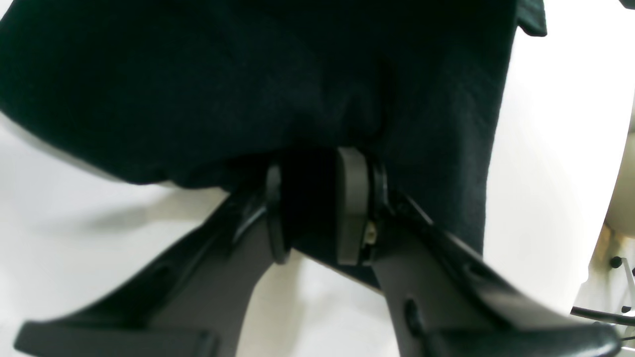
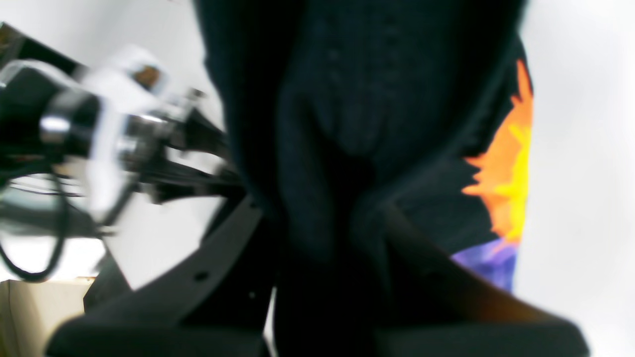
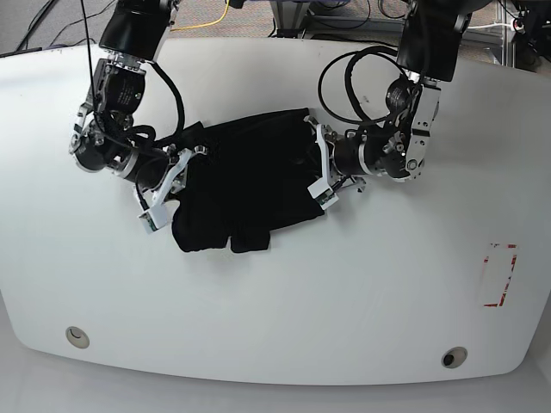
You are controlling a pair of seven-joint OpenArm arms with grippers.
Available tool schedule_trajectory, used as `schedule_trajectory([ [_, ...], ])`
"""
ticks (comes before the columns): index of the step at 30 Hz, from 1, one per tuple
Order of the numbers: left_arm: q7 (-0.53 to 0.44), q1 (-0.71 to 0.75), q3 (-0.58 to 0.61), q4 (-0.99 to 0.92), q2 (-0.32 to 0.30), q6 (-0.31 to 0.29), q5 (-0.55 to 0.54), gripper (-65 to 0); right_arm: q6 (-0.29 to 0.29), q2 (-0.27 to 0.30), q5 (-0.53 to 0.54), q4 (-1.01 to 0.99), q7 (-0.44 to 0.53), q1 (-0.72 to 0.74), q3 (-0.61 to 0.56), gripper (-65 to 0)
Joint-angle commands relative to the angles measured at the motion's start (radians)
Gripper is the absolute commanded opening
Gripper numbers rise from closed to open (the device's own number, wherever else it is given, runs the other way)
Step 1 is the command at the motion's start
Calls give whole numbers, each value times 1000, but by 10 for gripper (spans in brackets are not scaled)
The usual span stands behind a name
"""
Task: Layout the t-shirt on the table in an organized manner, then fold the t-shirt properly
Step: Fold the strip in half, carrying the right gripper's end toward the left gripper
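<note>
The black t-shirt (image 3: 245, 181) is held partly folded and fairly smooth over the middle of the white table (image 3: 344, 284). My left gripper (image 3: 316, 165) is at the t-shirt's right edge. In the left wrist view its grey pads (image 1: 352, 208) are shut on a fold of the t-shirt (image 1: 248, 89), lifted a little off the table (image 1: 99, 248). My right gripper (image 3: 175, 175) is at the t-shirt's left edge. In the blurred right wrist view the right gripper (image 2: 322, 233) is shut on gathered cloth (image 2: 347, 99), and an orange, yellow and purple print (image 2: 501, 183) shows at the cloth's right side.
A red-outlined rectangle mark (image 3: 499, 275) sits near the table's right edge. Two round metal fittings (image 3: 77, 336) (image 3: 454, 356) lie near the front edge. Cables run behind the table's far edge. The other arm (image 2: 99, 134) shows at the left of the right wrist view.
</note>
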Motion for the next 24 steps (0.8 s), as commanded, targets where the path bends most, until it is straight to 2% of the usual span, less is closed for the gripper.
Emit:
schedule_trajectory([
  [1,52,-1,4,0,-5,3,44,-525,3,-3,-24,17,23,43,-33,-648],
  [4,52,-1,4,0,-5,3,44,-525,3,-3,-59,17,23,45,-51,-626],
  [6,52,-1,4,0,-5,3,45,-525,3,-3,-73,17,23,45,-59,-585],
  [7,52,-1,4,0,-5,3,47,-525,3,-5,-81,17,23,45,-63,-539],
  [10,50,-1,4,0,-5,3,47,-525,3,-7,-83,20,23,47,-83,-488],
  [15,47,-1,4,-1,-5,3,47,-525,3,-28,-81,24,22,54,-151,-496],
  [19,47,-2,4,-1,-5,3,47,-525,3,-42,-87,18,22,57,-191,-466],
  [23,47,-5,4,-1,-5,3,45,-525,3,-74,-89,18,22,59,-215,-342],
  [24,47,-5,4,-1,-5,3,45,-525,3,-79,-89,20,22,59,-223,-282],
])
